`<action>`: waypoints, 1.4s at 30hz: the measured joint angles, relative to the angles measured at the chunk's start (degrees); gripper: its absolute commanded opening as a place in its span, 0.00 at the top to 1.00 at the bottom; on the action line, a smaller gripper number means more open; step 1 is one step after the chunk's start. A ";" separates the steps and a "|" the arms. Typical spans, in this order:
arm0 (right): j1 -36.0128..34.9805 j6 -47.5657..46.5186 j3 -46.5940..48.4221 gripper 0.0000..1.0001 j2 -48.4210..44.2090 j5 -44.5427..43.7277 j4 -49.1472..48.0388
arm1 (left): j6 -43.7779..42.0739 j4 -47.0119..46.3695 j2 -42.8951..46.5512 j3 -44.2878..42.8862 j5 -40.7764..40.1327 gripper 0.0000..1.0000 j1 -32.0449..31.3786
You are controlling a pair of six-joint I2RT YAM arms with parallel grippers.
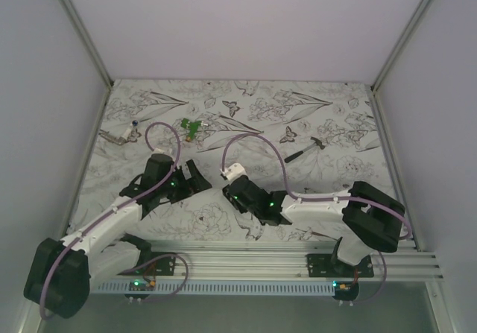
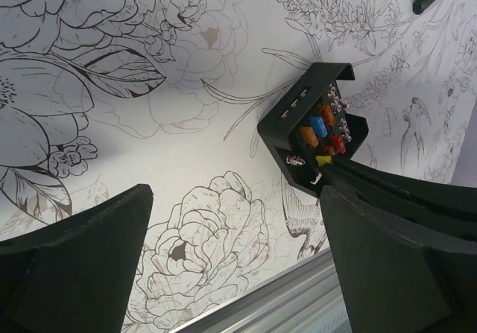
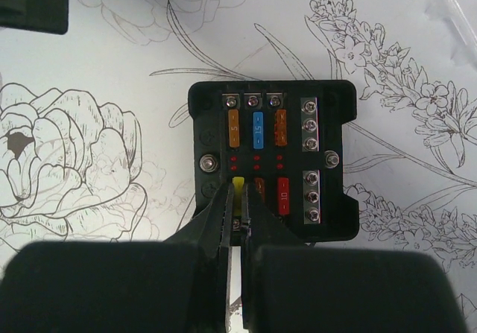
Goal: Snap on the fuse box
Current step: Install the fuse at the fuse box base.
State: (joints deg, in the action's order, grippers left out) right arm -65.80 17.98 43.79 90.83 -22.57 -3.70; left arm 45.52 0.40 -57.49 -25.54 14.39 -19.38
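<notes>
Black moulded plastic forms the fuse box [image 3: 272, 162], a squat square shell with clipped corners that lies flat and lidless on the flower-printed table cover [image 3: 89, 72], near the table's middle and just ahead of the right arm. The right gripper [image 3: 238, 199] comes in from 6 o'clock, its fingers pinched together on a thin yellow fuse [image 3: 238, 182] at the slot at 7 o'clock of the box; how deep the blade sits I cannot tell. The step looks like seating that fuse. It calls for a push straight down along the slot, with the fuse upright and square to its row, and release only once it sits level with its neighbours, since a tilt would likely jam the prongs or skid the light box over the smooth cloth. Translucent orange fuses [image 3: 233, 128] flank a blue one [image 3: 257, 128] along the 12 o'clock edge, a red fuse [image 3: 283, 193] sits at 6, and bright screw terminals [image 3: 309, 124] fill the 3 o'clock side. The left gripper [image 2: 235, 199] hovers at 9 o'clock of the box, fingers spread wide and holding nothing; it could brace the shell
</notes>
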 measured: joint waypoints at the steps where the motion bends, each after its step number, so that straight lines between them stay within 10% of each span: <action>1: -0.09 -0.24 -0.37 0.94 -0.28 0.11 -0.15 | 0.15 0.00 -0.20 0.00 0.15 0.03 0.00; 17: -0.42 -0.81 -0.94 0.71 -0.28 1.40 0.33 | 2.91 -0.79 -6.47 -0.76 0.85 0.15 -4.44; 42: -0.35 -1.29 -0.09 0.66 -2.80 0.63 4.63 | 3.41 -2.05 -10.78 -3.52 0.48 0.18 -7.65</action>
State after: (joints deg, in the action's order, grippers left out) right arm -66.15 16.69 43.70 88.03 -21.93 0.93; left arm 48.93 -1.65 -68.27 -29.06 14.87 -27.03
